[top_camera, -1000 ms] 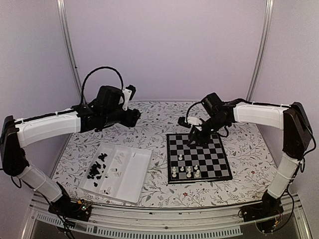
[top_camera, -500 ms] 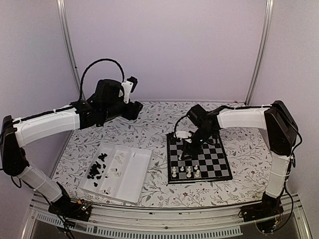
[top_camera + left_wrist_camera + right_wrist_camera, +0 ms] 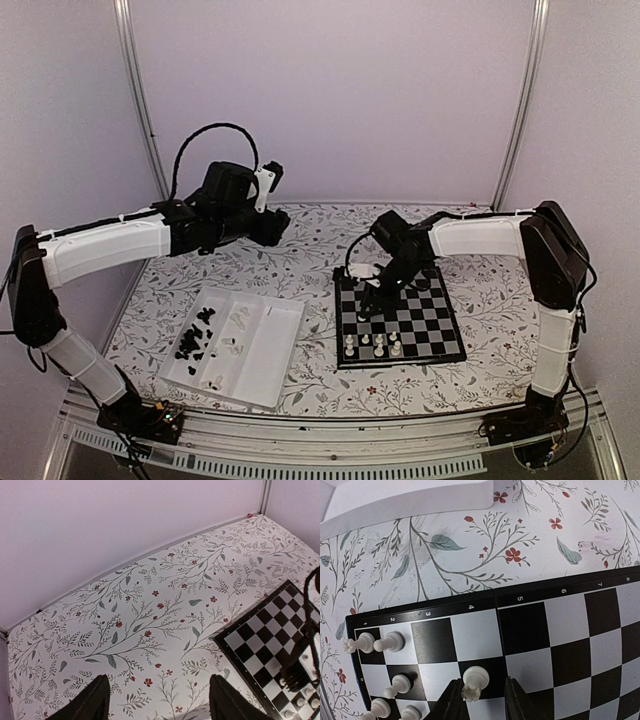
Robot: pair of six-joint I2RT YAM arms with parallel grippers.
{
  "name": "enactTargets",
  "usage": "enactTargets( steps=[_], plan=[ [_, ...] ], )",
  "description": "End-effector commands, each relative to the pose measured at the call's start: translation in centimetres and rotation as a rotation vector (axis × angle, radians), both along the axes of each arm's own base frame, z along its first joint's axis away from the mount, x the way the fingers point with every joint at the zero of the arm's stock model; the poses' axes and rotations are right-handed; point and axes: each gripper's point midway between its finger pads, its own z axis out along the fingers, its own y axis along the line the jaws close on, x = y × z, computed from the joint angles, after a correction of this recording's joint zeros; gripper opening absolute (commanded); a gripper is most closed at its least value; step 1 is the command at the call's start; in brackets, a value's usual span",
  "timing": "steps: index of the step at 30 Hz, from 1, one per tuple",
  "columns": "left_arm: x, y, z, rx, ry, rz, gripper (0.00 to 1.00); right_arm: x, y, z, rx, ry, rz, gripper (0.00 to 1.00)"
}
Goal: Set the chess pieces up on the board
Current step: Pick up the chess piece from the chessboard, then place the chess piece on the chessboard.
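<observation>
Start at your right gripper (image 3: 483,685). The jaws are partway closed with one white piece (image 3: 474,684) right between them. In the wrist view it leans on one finger, with a sliver of daylight on the other side, so I honestly can't tell if you've got a real clamp on it yet. Its long axis runs roughly in line with the fingers, round base pointing away from the wrist. I also can't tell whether its base is on the square or just off it.

That puts the piece between the fingertips, so I'd guess the next bit is a squeeze or a release, not a reach.

It sits over the board (image 3: 560,630) in the second row from the numbered edge. The other white pieces (image 3: 390,641) are bunched by the corner, off to the side.

Your left gripper (image 3: 158,680) is wide open and empty, well away over the flowery cloth. The tray (image 3: 270,350) with the black pieces (image 3: 195,335) is to the left of the board.
</observation>
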Motion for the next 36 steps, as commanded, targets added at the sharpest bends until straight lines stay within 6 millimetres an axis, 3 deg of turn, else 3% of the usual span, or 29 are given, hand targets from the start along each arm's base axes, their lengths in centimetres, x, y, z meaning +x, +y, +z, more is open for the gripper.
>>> enactTargets(
  steps=[1, 5, 9, 13, 18, 26, 31, 36],
  plan=[
    [0.3, -0.7, -0.2, 0.016, 0.020, -0.010, 0.69, -0.4, 0.7, 0.0, 0.009, 0.036, 0.015, 0.26],
    [0.4, -0.8, -0.7, 0.024, 0.035, -0.007, 0.69, -0.4, 0.7, 0.4, 0.013, 0.030, 0.012, 0.13],
    [0.4, -0.8, -0.8, 0.027, 0.038, -0.006, 0.69, -0.4, -0.1, 1.6, 0.007, -0.005, -0.001, 0.08],
    [0.4, -0.8, -1.0, 0.032, 0.045, -0.009, 0.69, -0.7, -2.1, 4.2, 0.020, -0.058, -0.029, 0.06],
    [0.3, -1.1, -1.0, 0.027, 0.052, -0.022, 0.69, -1.5, -6.3, 6.4, 0.054, -0.065, -0.114, 0.06],
    [0.3, -1.5, -1.7, 0.041, 0.074, -0.039, 0.69, -4.6, -14.1, 4.1, -0.051, -0.066, -0.222, 0.06],
    [0.4, -1.7, -2.1, 0.056, 0.087, -0.046, 0.68, -7.4, -16.7, 3.1, -0.098, -0.051, -0.230, 0.06],
    [0.3, -2.0, -2.9, 0.063, 0.109, -0.058, 0.69, -9.1, -18.0, 2.5, -0.121, -0.042, -0.231, 0.06]
  ],
)
